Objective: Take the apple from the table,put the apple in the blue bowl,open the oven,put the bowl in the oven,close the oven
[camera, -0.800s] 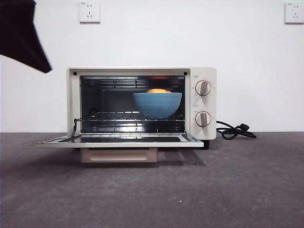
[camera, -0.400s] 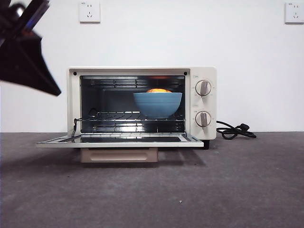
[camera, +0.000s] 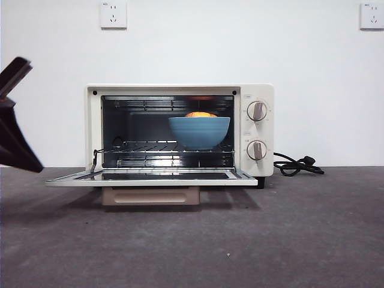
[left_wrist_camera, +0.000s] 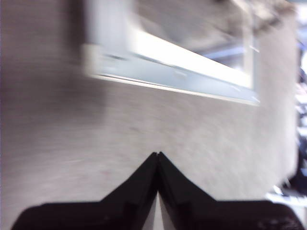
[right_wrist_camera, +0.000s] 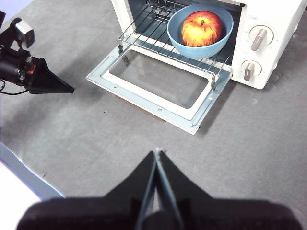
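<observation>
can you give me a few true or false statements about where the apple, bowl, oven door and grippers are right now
1. The round red and yellow apple sits inside the deep matte blue bowl. True.
2. The blue bowl stands on the dark grey table in front of the oven. False: it rests on the wire rack inside the cream-white toaster oven.
3. The oven's glass door is folded down open. True.
4. The right gripper holds the apple. False: it is shut on nothing, hovering above the table.
5. The left gripper is shut, near the open door's edge. True.
</observation>
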{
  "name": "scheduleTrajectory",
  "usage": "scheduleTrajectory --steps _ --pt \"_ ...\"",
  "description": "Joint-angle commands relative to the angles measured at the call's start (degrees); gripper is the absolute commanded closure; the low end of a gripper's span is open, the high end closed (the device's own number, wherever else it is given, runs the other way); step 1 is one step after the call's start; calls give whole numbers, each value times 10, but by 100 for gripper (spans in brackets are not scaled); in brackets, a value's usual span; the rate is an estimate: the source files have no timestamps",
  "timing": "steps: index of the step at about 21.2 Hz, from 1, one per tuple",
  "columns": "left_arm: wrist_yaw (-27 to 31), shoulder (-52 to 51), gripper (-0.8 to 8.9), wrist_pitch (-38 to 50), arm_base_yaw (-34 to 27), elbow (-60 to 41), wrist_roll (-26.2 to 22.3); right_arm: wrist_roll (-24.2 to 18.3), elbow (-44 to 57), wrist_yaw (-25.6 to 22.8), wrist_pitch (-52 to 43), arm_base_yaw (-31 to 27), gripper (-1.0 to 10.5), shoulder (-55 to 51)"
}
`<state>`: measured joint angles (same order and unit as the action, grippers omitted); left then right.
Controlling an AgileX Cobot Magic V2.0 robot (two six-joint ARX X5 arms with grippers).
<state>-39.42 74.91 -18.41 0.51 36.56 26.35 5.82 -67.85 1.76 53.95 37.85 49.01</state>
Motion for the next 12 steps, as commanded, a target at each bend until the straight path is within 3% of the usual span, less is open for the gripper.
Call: scheduleTrajectory --steps 1,4,8,12 --pt "14 4 822 15 -12 -6 23 7 4 4 -4 0 959 -2" --pt "14 28 822 48 -32 -6 53 7 4 4 -4 0 959 -2" --pt "2 88 822 75 -41 -6 55 7 4 4 0 0 959 -2" --pt "-22 99 821 149 -41 -5 111 7 4 4 0 0 959 -2"
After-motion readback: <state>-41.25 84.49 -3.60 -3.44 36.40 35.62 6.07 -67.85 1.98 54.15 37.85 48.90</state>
